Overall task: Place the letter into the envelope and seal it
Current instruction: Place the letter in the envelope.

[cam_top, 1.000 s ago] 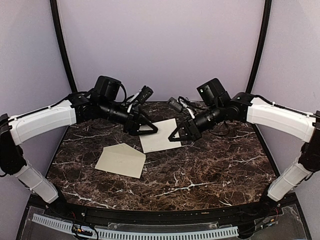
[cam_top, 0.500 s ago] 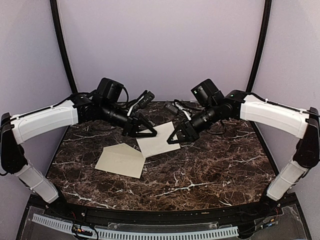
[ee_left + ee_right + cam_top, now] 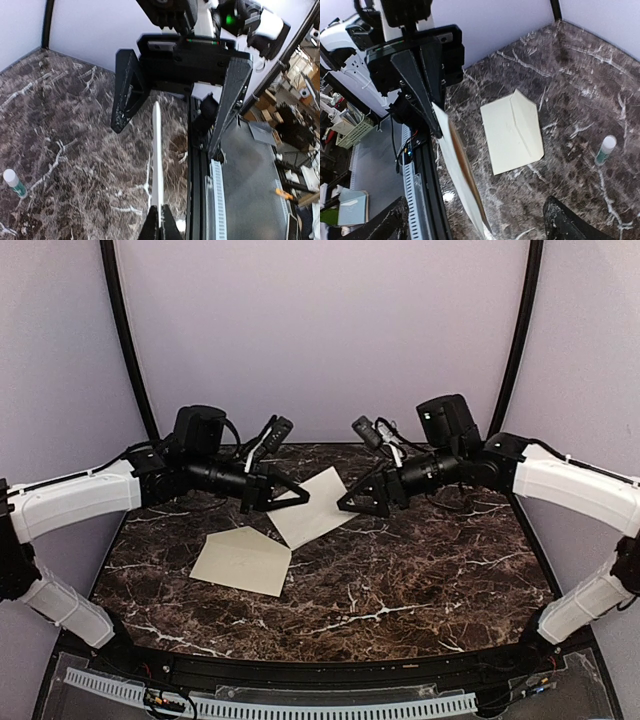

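Letter [image 3: 318,508] held in air at frame centre, clamped at one edge by closed left gripper [image 3: 303,497]; right gripper [image 3: 345,505] fingers spread apart either side of opposite edge. Envelope [image 3: 242,560] seen flat on table [image 3: 420,580], lower left of centre. Insertion and sealing judged not yet done.

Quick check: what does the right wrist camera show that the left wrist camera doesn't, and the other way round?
Only the right wrist view: the envelope lying flat on the table, flap open. Only the left wrist view: the right gripper head-on, open, clear of the letter on both sides. Both: the letter edge-on, the left gripper shut on it, and a glue stick.
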Controlling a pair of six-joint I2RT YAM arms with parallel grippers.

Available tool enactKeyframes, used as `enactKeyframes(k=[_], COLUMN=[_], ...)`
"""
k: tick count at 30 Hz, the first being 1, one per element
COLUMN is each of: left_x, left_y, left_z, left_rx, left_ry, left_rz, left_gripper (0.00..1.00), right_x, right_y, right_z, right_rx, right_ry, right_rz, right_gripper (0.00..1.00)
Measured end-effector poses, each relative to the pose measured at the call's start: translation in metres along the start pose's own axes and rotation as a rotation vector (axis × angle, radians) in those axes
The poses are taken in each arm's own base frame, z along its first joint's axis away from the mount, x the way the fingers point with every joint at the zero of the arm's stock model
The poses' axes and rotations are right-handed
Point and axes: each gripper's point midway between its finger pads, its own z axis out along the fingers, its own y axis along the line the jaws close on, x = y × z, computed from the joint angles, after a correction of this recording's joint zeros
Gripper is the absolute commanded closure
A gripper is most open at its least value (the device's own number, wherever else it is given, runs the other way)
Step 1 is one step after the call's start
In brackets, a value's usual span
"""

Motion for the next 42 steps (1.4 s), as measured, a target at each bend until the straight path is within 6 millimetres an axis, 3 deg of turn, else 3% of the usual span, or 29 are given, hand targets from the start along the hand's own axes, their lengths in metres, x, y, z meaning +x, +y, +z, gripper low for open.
enactKeyframes(k=[4, 6, 11, 14, 17, 21, 27, 31, 33, 35, 36, 38, 42], left_x=[-0.027, -0.047, -0.081, -0.094, -0.101, -0.103, -0.103, -0.102, -0.101, -0.101, -0.101, -0.100, -0.091], left_y=[-0.009, -0.014, -0.022, -0.027, -0.032, -0.037, -0.040, -0.040, -0.040, -0.039, -0.039, -0.038, -0.020], left_z=[-0.022, -0.035, -0.051, -0.055, -0.055, -0.053, -0.052, -0.051, -0.051, -0.051, -0.051, -0.050, -0.049], left_rx=[-0.055, -0.070, -0.067, -0.050, -0.024, 0.002, 0.017, 0.023, 0.024, 0.023, 0.022, 0.021, -0.068], left_ry=[-0.213, -0.342, -0.542, -0.608, -0.644, -0.658, -0.658, -0.654, -0.652, -0.652, -0.652, -0.650, -0.636], left_rz=[0.018, 0.033, 0.036, 0.038, 0.035, 0.028, 0.014, 0.008, 0.006, 0.005, 0.005, -0.003, -0.074], left_gripper=[1.00, 1.00, 1.00, 1.00, 1.00, 1.00, 1.00, 1.00, 1.00, 0.79, 0.54, 0.28, 0.15], right_x=[-0.027, -0.034, -0.046, -0.053, -0.063, -0.080, -0.090, -0.093, -0.093, -0.093, -0.094, -0.095, -0.098], right_y=[0.004, 0.007, 0.004, 0.013, 0.024, 0.037, 0.048, 0.054, 0.056, 0.057, 0.057, 0.055, 0.044], right_z=[-0.031, -0.036, -0.019, -0.009, -0.008, -0.011, -0.016, -0.018, -0.019, -0.019, -0.019, -0.019, -0.026], right_rx=[0.047, 0.023, -0.042, -0.087, -0.136, -0.195, -0.250, -0.270, -0.278, -0.279, -0.277, -0.264, -0.178], right_ry=[-0.285, -0.395, -0.508, -0.537, -0.580, -0.633, -0.674, -0.687, -0.688, -0.691, -0.692, -0.699, -0.717], right_rz=[-0.006, 0.011, 0.077, 0.077, 0.059, 0.038, 0.018, 0.002, -0.003, -0.006, -0.005, -0.006, 0.003], right_gripper=[0.01, 0.01, 0.02, 0.06, 0.19, 0.44, 0.73, 1.00, 1.00, 1.00, 1.00, 1.00, 1.00])
